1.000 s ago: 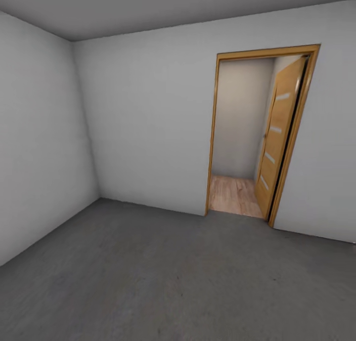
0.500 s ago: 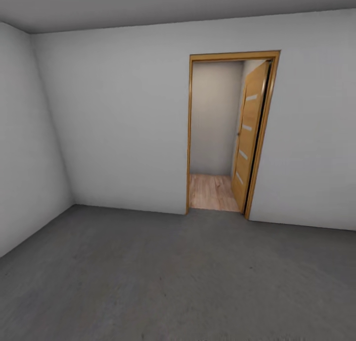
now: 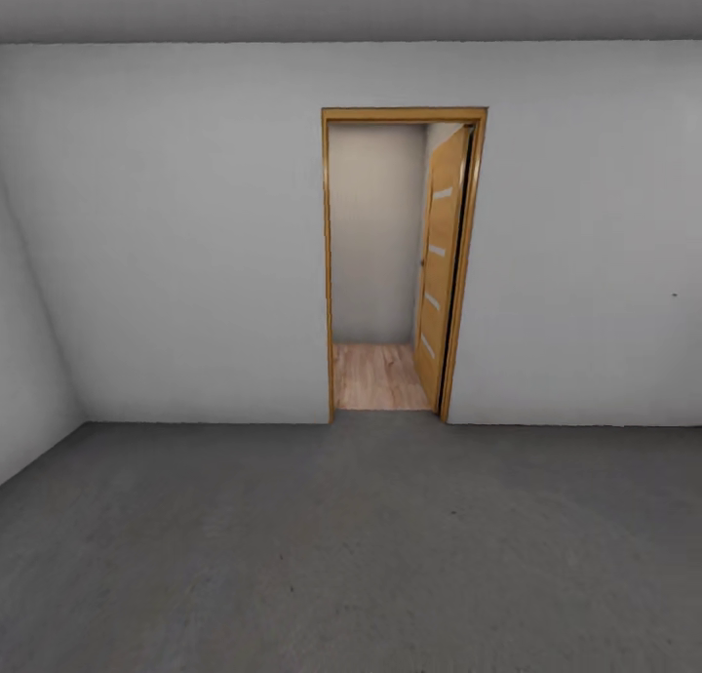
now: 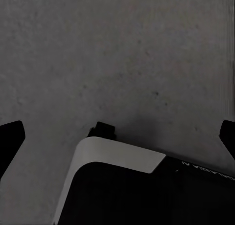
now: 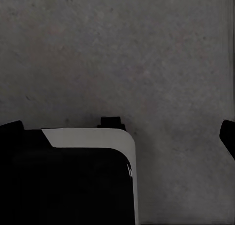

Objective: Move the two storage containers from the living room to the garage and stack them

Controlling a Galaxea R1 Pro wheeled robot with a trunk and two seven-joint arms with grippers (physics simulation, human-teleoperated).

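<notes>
Garage floor [image 3: 351, 556] facing open door [image 3: 441, 273]

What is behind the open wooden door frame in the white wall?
Through the door frame a light wood plank floor and a plain pale wall show. The open door leaf swings inward. The white wall covers the remainder of that room.

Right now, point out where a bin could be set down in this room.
The grey concrete floor lies bare from the white wall to the near edge, bordered by the left wall corner. The one tight spot is the doorway, narrowed by its open wooden door.
</notes>
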